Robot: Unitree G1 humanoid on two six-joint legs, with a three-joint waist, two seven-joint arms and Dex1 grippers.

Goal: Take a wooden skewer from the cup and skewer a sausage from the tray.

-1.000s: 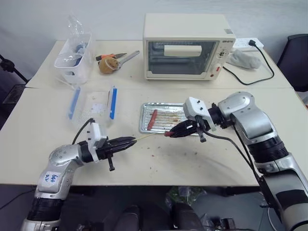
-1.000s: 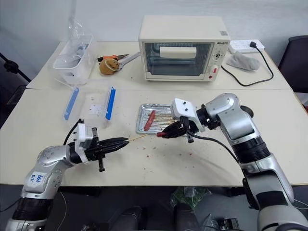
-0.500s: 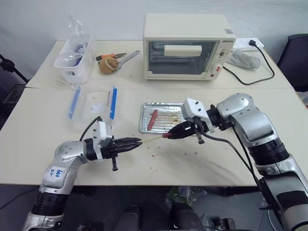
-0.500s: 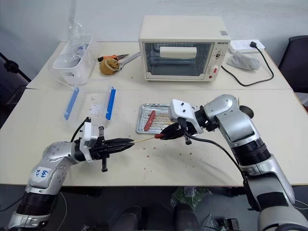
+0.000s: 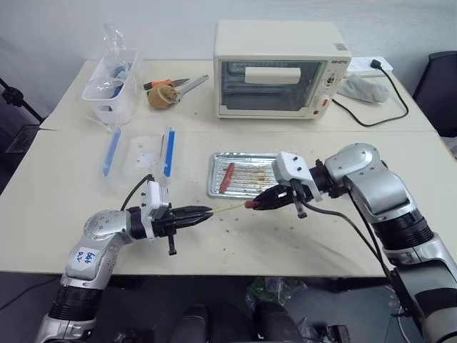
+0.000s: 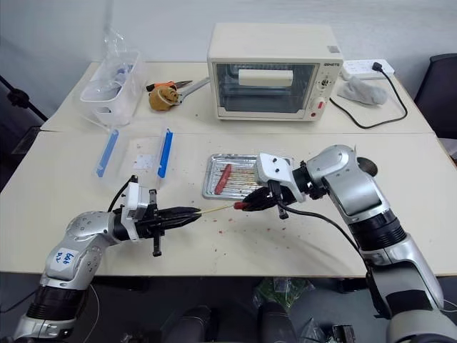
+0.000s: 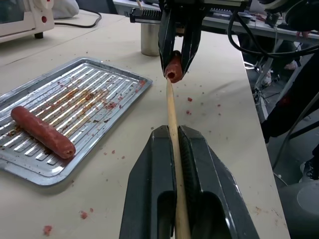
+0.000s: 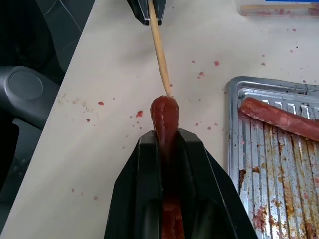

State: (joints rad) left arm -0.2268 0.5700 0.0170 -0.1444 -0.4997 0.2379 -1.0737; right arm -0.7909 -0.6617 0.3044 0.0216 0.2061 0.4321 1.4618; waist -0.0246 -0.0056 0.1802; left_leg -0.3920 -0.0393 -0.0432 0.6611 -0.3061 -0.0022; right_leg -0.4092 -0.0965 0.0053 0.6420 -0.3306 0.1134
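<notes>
1. Skewer first: the thin pale wooden skewer [image 5: 227,208] is clamped in the left gripper [image 5: 202,212], whose black fingers are closed tight on it, and its tip touches the end of the small reddish-brown sausage [image 5: 249,204]. The right gripper [image 5: 260,202] is closed narrowly on that sausage, just in front of the tray, above the tabletop.
2. Two pale beige tables [image 5: 43,193] stand edge to edge against a grey wall, the near one speckled with red crumbs; a dark chair [image 5: 441,86] shows at the right.
3. A cream toaster oven [image 5: 278,69] bears small dark lettering at its upper right corner, too small to read.
4. The shallow ridged silver metal tray [image 5: 214,187], marked with brown grease, holds one straighter reddish sausage [image 5: 226,177].
5. The short round metal-looking cup [image 7: 148,42] stands on the table behind the right gripper; its contents cannot be seen.
6. A clear plastic tub [image 5: 111,88] at the far left holds crumpled clear wrapping; a clear lid with blue clips [image 5: 138,152] lies flat nearby.
</notes>
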